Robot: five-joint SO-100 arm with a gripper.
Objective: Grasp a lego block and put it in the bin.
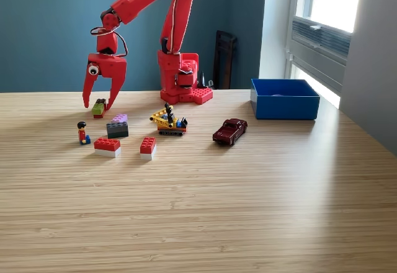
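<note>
Several toys lie across the wooden table [248, 198]. Leftmost, a minifigure [82, 133] stands below the red gripper [98, 103], whose jaws hang spread around a green-topped lego block [98, 108], not yet closed on it. Further right sit a red-and-white brick [107, 146], a grey-and-purple block [117, 127], a smaller red brick [147, 147], a yellow vehicle [168, 123] and a maroon car [230, 130]. The blue bin [284, 106] stands well apart at the exterior view's right. An off-centre closure could tip or push the block away.

Bright daylight from a window [325, 12] at the exterior view's right; soft shadows, mild sheen on the bench [248, 198], sharp focus.
</note>
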